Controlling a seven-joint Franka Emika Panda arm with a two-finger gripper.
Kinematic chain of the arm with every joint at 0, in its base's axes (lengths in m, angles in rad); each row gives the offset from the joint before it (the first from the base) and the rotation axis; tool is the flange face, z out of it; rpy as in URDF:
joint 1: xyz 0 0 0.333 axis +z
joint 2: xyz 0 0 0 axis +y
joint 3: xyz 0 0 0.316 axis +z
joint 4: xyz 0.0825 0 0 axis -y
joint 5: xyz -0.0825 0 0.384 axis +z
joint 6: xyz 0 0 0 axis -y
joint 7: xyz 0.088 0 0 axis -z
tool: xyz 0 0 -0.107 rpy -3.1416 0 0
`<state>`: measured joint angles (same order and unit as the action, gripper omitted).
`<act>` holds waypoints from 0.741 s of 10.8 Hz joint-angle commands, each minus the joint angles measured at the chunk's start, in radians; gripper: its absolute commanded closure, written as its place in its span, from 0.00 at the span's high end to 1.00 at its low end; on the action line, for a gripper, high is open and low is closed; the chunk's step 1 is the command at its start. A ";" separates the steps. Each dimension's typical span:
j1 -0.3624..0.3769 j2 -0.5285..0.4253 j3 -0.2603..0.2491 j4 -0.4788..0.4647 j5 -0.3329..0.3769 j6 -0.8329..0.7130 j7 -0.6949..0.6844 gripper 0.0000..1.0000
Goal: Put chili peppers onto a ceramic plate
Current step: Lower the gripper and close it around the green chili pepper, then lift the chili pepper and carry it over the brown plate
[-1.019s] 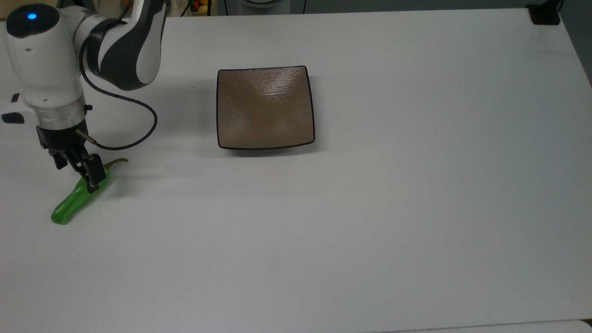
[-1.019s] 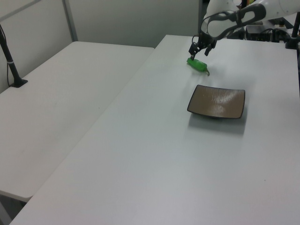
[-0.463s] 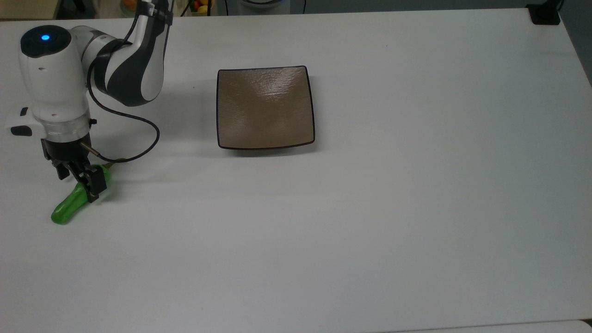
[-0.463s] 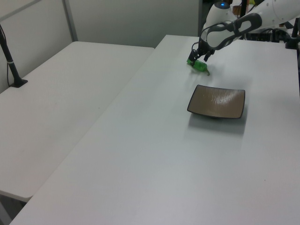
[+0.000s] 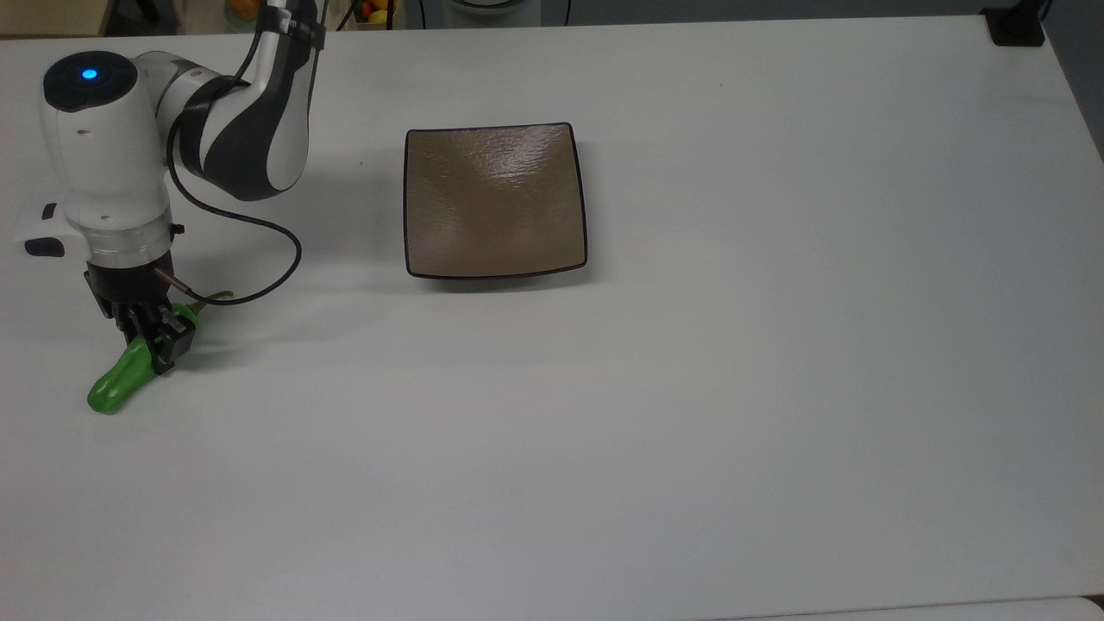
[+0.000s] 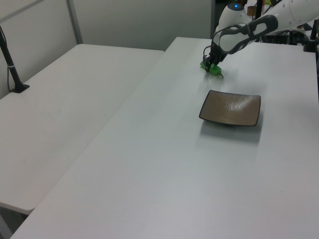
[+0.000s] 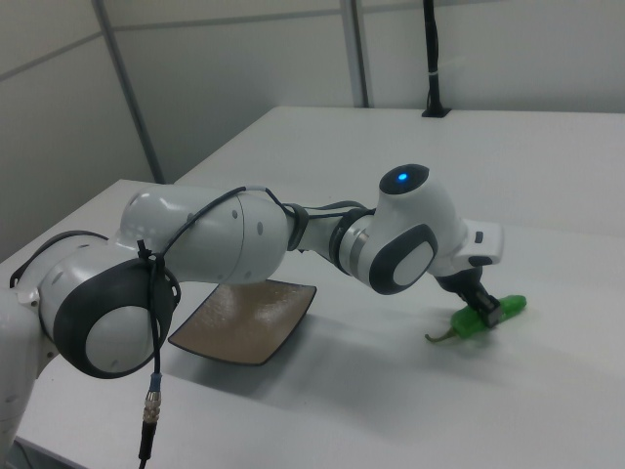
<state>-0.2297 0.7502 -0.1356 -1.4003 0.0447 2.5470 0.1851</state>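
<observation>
At the top view's lower left we list the pepper [image 5: 119, 384] on the white table [image 5: 690, 414], its middle pinched between the gripper [image 5: 153, 338] fingers, and farther up toward centre, well apart, the bare plate [image 5: 495, 200].

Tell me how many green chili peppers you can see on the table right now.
1. The chili pepper lies on the white table near the top view's left edge, with the gripper closed on it, apart from the empty ceramic plate.
</observation>
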 commanded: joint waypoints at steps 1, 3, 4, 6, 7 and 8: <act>0.015 -0.003 -0.009 0.006 -0.023 0.004 0.002 0.00; 0.021 -0.037 -0.009 -0.011 -0.022 -0.034 0.004 0.00; 0.044 -0.064 -0.009 -0.020 -0.022 -0.095 0.002 0.00; 0.067 -0.141 -0.007 -0.039 -0.020 -0.238 0.002 0.01; 0.084 -0.181 -0.007 -0.040 -0.022 -0.308 -0.007 0.01; 0.107 -0.218 -0.007 -0.051 -0.022 -0.371 -0.027 0.01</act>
<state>-0.1691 0.6511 -0.1341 -1.3970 0.0366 2.3166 0.1845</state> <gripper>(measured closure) 0.586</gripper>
